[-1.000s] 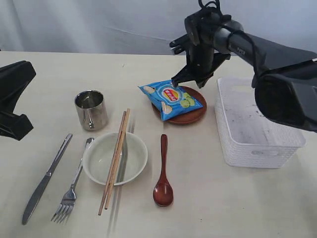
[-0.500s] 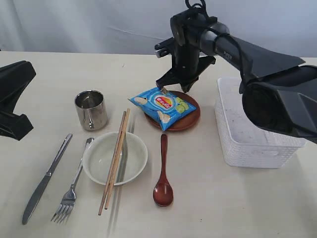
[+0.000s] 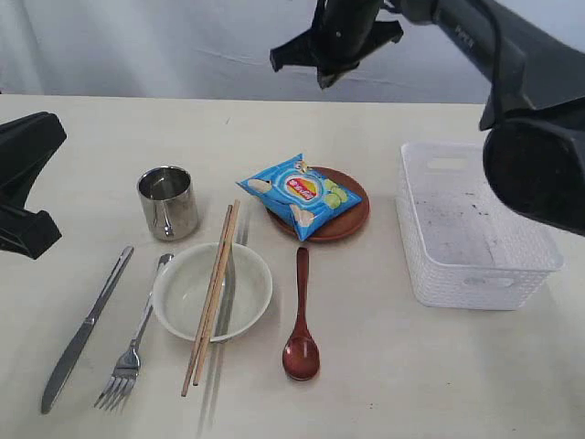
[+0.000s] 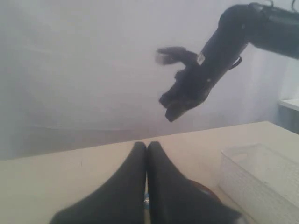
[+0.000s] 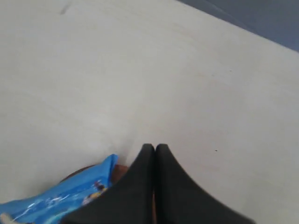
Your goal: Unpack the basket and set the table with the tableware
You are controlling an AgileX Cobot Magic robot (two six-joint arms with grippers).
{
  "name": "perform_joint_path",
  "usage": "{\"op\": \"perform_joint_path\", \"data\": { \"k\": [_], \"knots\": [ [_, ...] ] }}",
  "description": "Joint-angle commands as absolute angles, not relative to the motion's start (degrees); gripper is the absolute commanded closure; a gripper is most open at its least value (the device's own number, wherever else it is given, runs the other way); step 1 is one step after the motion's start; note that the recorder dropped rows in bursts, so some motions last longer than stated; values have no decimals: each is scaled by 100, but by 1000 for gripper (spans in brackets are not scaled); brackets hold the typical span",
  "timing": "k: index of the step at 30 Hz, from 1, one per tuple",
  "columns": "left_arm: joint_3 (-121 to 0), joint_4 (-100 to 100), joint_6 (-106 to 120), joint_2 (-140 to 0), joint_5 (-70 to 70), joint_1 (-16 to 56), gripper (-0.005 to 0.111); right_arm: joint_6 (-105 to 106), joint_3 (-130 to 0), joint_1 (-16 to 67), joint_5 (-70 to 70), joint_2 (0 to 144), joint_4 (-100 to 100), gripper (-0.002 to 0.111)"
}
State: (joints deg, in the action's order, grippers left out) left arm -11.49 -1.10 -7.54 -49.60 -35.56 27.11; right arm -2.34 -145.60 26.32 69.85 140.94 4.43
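Basket (image 3: 457, 297) stands at 3 o'clock on the table (image 3: 411, 384), reading the exterior view as a dial with 12 o'clock at the far edge. No item is visible inside it.

**Tableware positions**
- Steel cup (image 3: 168, 201): 10 o'clock.
- White bowl (image 3: 247, 306): 8 o'clock, with the two chopsticks (image 3: 212, 297) laid across it.
- Knife (image 3: 84, 329) and fork (image 3: 135, 347): side by side beyond the bowl, also toward 8 o'clock.
- Wooden spoon (image 3: 301, 320): 6 o'clock.
- Brown plate (image 3: 352, 219): 1 o'clock, with a blue crisp packet (image 3: 306, 194) lying across it and overhanging its 9 o'clock rim.

**Grippers**
- The right gripper (image 5: 155, 154) hangs high over the 12 o'clock edge. Its jaws are pressed together and hold nothing.
- The left gripper (image 4: 146, 149) is parked off the 9 o'clock side. Its jaws also meet and hold nothing.

**Step in hand**
Judge unpacking as complete and table setting as at or near its end. No item is held or in transit.

**Next move**
- Confirm that the basket is empty.
- Draw the right arm (image 3: 494, 46) clear without passing low over the plate.
- If you adjust the layout, open the jaws before descending, and approach the chopsticks with care. They will likely roll off the bowl rim.

**Markings**
- The packet carries a round red-and-yellow emblem. Its lettering is too small to read.
- White lettering on the right arm is also illegible.
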Motion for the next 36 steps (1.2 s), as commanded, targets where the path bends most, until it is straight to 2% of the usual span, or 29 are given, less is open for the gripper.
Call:
{"op": "perform_joint_path", "data": {
  "k": [1, 6, 16, 21, 27, 29, 31, 36],
  "knots": [
    [-1114, -130, -731, -4934, -3569, 2724, 107, 351, -13748, 2585, 6996, 13269, -233, 109],
    [-1114, -130, -731, -4934, -3569, 2724, 107, 603, -11711, 2549, 6835, 12041, -336, 109],
    [-1114, -130, -731, -4934, -3569, 2724, 107, 1351, -5539, 2525, 2045, 7866, -1340, 109],
    [-1114, -130, -731, -4934, -3569, 2724, 107, 1150, -3505, 2525, 1889, 6025, -1345, 109],
    [-1114, -130, -731, -4934, -3569, 2724, 107, 1150, -2052, 2525, 1889, 4175, -1345, 109],
    [-1114, -130, -731, -4934, -3569, 2724, 107, 1288, -1763, 2741, 1765, 3650, -644, 109],
    [-1114, -130, -731, -4934, -3569, 2724, 107, 1344, -1668, 3037, 1705, 3428, 714, 109],
    [-1114, -131, -731, -4934, -3567, 2724, 107, 1200, -1668, 3145, 1810, 3331, 1000, 109]
  ]
}}
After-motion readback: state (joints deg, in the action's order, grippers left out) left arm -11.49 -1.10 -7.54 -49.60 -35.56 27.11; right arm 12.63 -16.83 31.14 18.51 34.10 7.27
